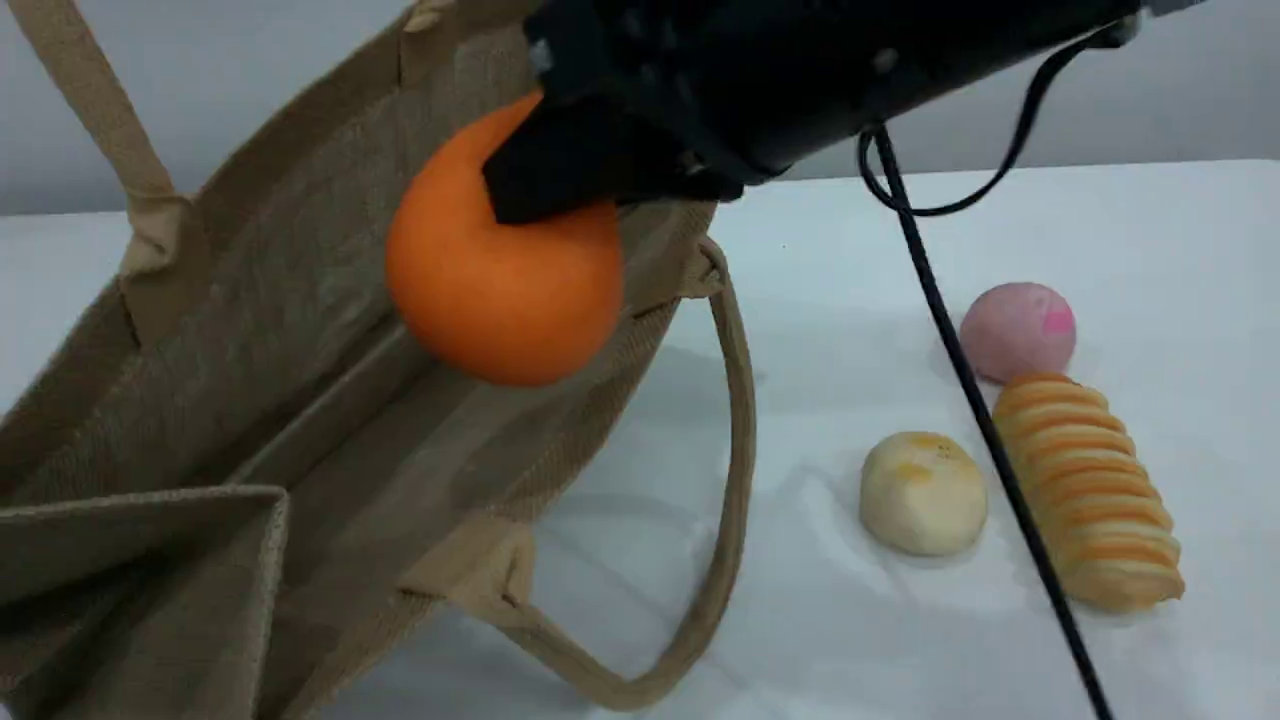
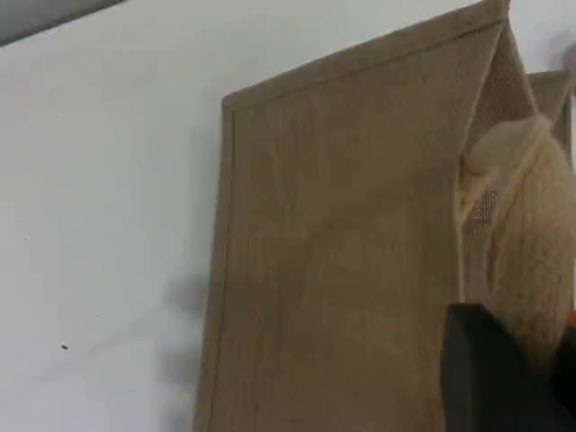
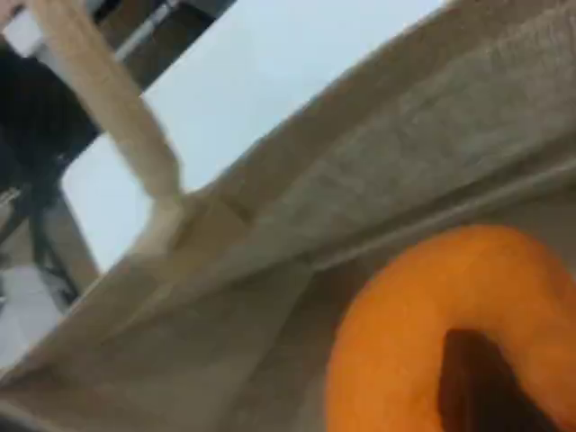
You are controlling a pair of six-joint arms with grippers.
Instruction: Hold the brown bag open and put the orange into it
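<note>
The brown bag point(image 1: 300, 400) stands open on the left of the table, its mouth facing up toward the camera. One beige handle point(image 1: 100, 110) is pulled taut upward out of the scene view. In the left wrist view that handle point(image 2: 531, 243) runs into my left gripper point(image 2: 504, 387), which is shut on it above the bag's outer wall point(image 2: 342, 252). My right gripper point(image 1: 560, 170) is shut on the orange point(image 1: 500, 290) and holds it just over the bag's mouth, near the far rim. The right wrist view shows the orange point(image 3: 423, 333) under a dark fingertip point(image 3: 477, 387), with the bag's inside below.
The bag's other handle point(image 1: 735, 450) droops in a loop onto the white table point(image 1: 850, 640). To the right lie a pink ball point(image 1: 1018, 330), a pale round bun point(image 1: 923, 492) and a striped bread roll point(image 1: 1090, 490). A black cable point(image 1: 980, 410) hangs across them.
</note>
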